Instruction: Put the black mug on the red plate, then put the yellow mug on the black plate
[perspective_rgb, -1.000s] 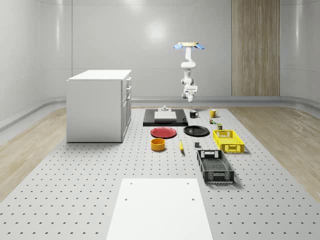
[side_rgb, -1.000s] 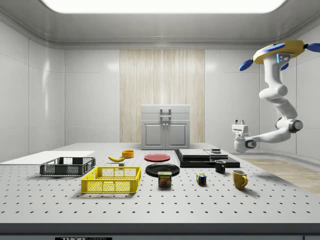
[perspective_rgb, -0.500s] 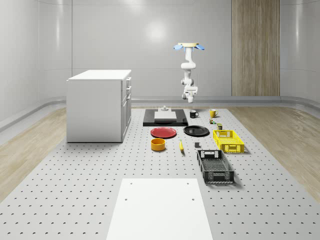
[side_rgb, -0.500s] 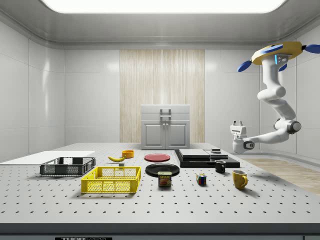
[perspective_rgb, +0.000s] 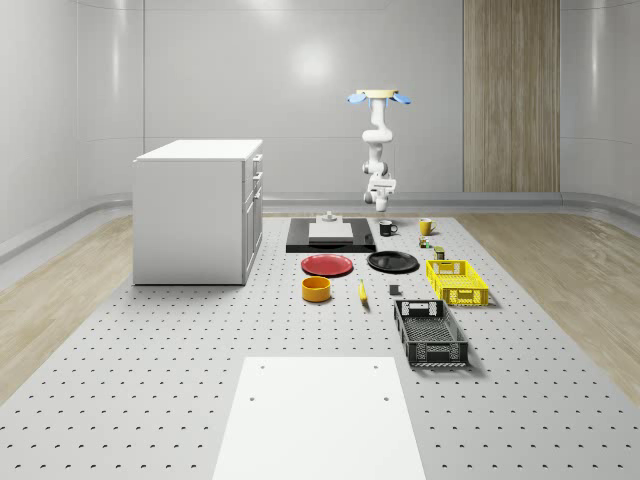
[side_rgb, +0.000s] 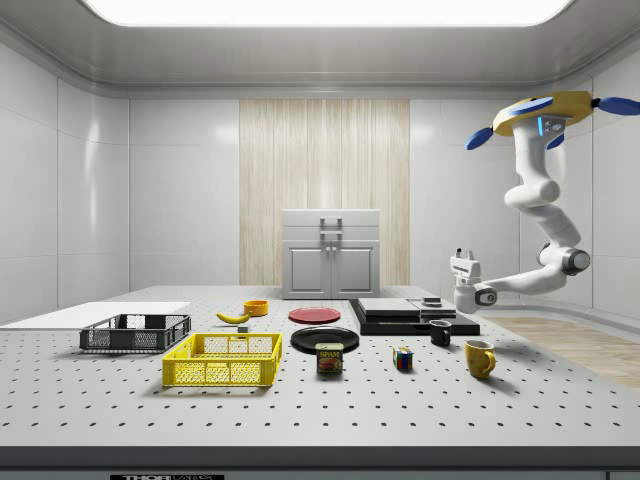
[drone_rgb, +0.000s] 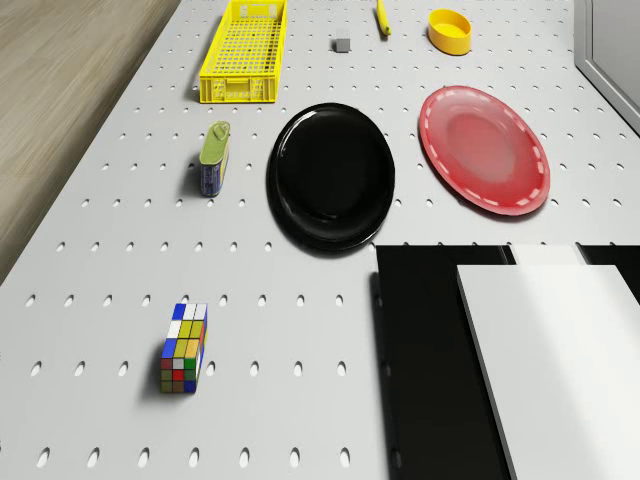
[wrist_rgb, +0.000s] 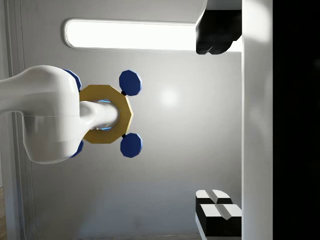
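Note:
The black mug (perspective_rgb: 387, 228) (side_rgb: 440, 333) stands on the table beside the black tray. The yellow mug (perspective_rgb: 425, 227) (side_rgb: 479, 357) stands a little apart from it, toward the whole-scene view's right. The red plate (perspective_rgb: 328, 265) (drone_rgb: 485, 162) and the black plate (perspective_rgb: 392, 262) (drone_rgb: 333, 175) lie side by side, both bare. The drone (perspective_rgb: 378, 97) (side_rgb: 545, 110) hovers high over the table's far end. Its arm hangs down, and the gripper (side_rgb: 461, 257) (wrist_rgb: 220, 122) is above the black mug, turned upward and open, holding nothing.
A black tray (drone_rgb: 440, 360) with a white block (drone_rgb: 560, 360) lies behind the plates. Nearby are a Rubik's cube (drone_rgb: 184, 348), a can (drone_rgb: 212, 158), a yellow crate (perspective_rgb: 456, 281), a black crate (perspective_rgb: 430, 332), an orange bowl (perspective_rgb: 316, 289), a banana (perspective_rgb: 362, 292) and a white cabinet (perspective_rgb: 198, 210).
The drone and arm have shifted toward the side view's left, and the gripper is lower and closer over the black mug. The objects on the table have not moved.

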